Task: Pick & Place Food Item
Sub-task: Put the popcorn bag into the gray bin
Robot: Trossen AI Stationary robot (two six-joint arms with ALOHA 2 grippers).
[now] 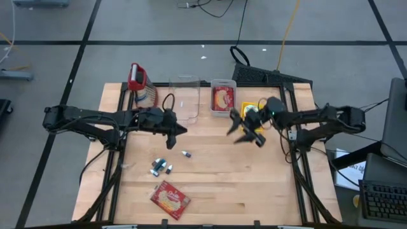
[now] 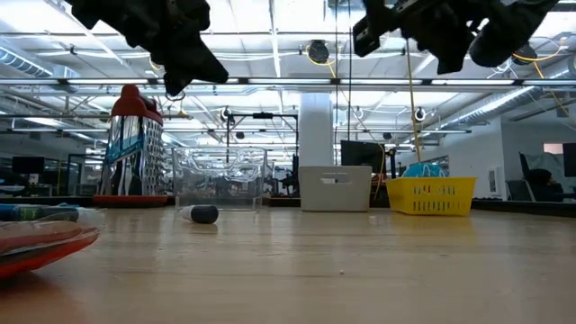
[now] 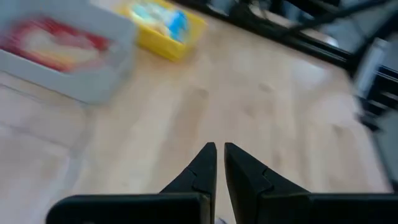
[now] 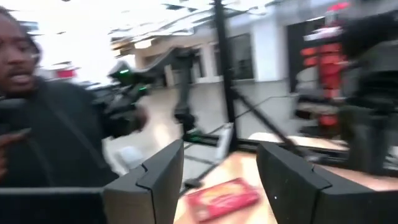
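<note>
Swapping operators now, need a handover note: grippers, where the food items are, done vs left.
Left gripper: shut, empty, raised over the table's middle near the clear bin.
Right gripper: open, empty, raised just in front of the white tray.
Food: one red packet lies in the white tray at the back; a second red packet lies on the table near the front edge. A yellow basket sits beside the tray, partly hidden by the right arm.
Done: one packet is in the tray.
Left: probably the front packet; nothing is gripping it.
</note>
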